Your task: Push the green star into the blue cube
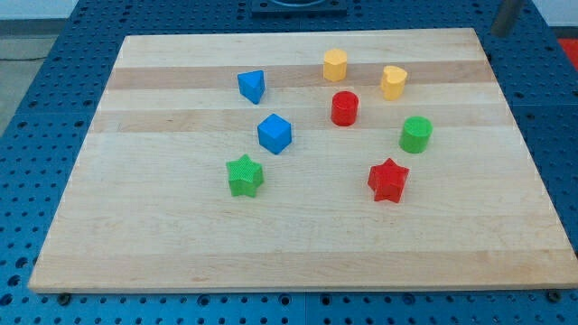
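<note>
The green star (245,175) lies on the wooden board at lower centre-left. The blue cube (275,134) sits just above and to the right of it, a small gap between them. A dark rod enters at the view's top right corner. My tip (500,33) is there, beyond the board's top right corner, far from both blocks and touching nothing.
A blue triangular block (252,87) lies above the cube. A yellow cylinder-like block (335,65), a yellow heart-like block (393,82), a red cylinder (344,108), a green cylinder (415,134) and a red star (388,180) lie to the right. The board (135,244) rests on a blue perforated table.
</note>
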Action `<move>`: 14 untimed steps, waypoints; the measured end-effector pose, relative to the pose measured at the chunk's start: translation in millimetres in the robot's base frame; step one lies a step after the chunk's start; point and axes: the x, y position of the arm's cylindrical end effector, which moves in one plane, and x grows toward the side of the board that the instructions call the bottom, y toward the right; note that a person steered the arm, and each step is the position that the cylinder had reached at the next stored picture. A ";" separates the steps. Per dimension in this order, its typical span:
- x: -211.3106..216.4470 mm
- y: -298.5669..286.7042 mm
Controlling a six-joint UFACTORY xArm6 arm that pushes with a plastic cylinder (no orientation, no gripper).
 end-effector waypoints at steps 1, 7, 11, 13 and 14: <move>58.5 -0.9; 332.7 -274.2; 279.9 -464.5; 247.9 -459.1; 239.6 -461.2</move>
